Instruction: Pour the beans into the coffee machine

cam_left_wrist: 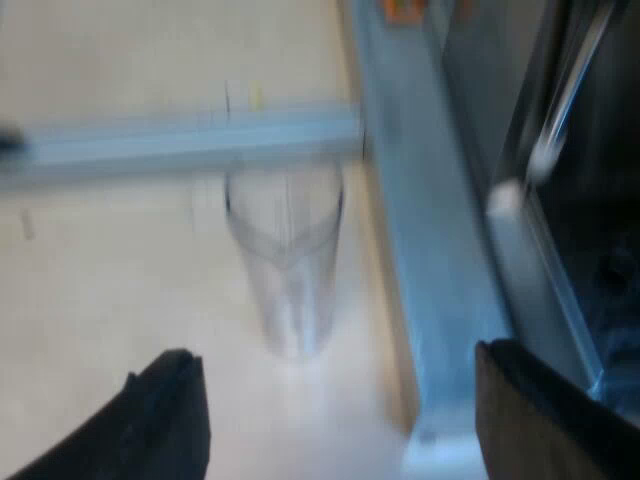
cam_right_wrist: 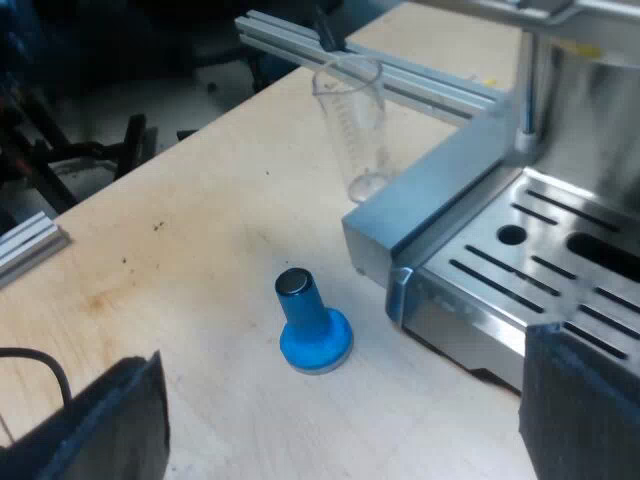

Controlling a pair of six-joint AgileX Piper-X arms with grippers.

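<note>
The glass (cam_left_wrist: pixel 285 260) stands upright on the table (cam_left_wrist: pixel 100 300), just beside the machine (cam_left_wrist: pixel 440 250), by its side wall. It looks clear all the way down, so it is likely very light. It is thin, hard and smooth, so it could slip or tip over, and it may break if it falls. A good place to hold it is likely the middle of its wall, with a soft squeeze from both sides. The left gripper (cam_left_wrist: pixel 335 400) is spread wide and holds nothing. The glass sits ahead of it, in line with the gap between its fingers, and does not touch them. The right gripper (cam_right_wrist: pixel 340 420) is spread wide too and holds nothing, near the machine's front. The left wrist view gives a close look at the glass and the rail (cam_left_wrist: pixel 180 145) by it. The right wrist view adds the blue tamper (cam_right_wrist: pixel 312 325), standing near the machine's corner and well apart from the glass, and the machine's tray (cam_right_wrist: pixel 540 270) with its slots.
</note>
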